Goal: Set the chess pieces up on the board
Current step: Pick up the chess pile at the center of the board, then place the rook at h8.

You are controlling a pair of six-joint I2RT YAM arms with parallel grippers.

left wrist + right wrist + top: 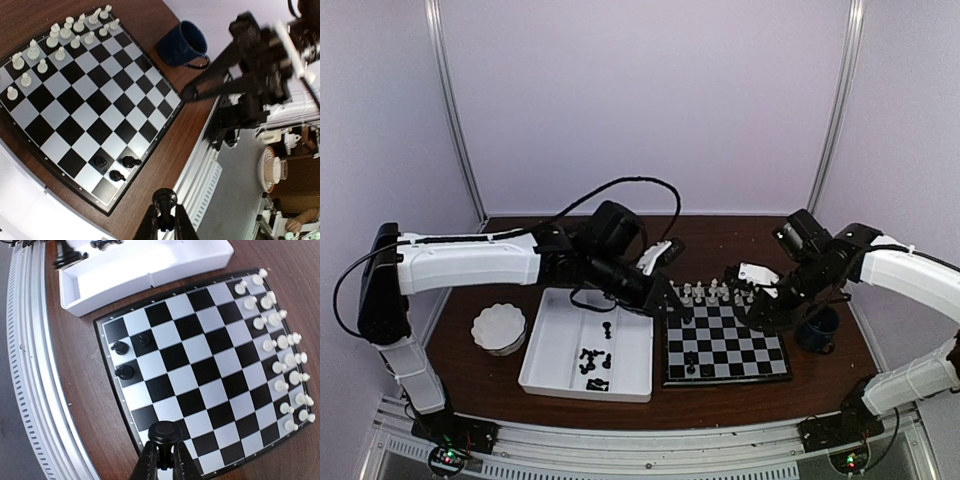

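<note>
- The left pincer [165, 220] is closed on a black piece [164, 199], which stands up between its tips. From above, it hangs at the far left corner of the board [730, 337].
- The right pincer [162, 460] is likewise clamped on another black piece, over the squares at the board's right side.
- The board lies on the bench [480, 375] close to its near edge, where a metal rail [30, 365] runs along.
- A white tray [545, 350] sits just beside the board's left edge and holds loose black pieces [590, 362].
- A blue mug [182, 42] stands near the board's right edge, and a white bowl [500, 328] sits left of the tray.
- White pieces [280, 347] fill two rows along the far edge. Three black pieces [124, 371] cluster in the near left corner. The squares between them are open.
- From above, both arms cover the far corners of the board and hide the gripped pieces.
- From above, the pieces are too small to tell their kinds.
- The right wrist view cuts off the tray, and the right arm is blurred in the left wrist view.
</note>
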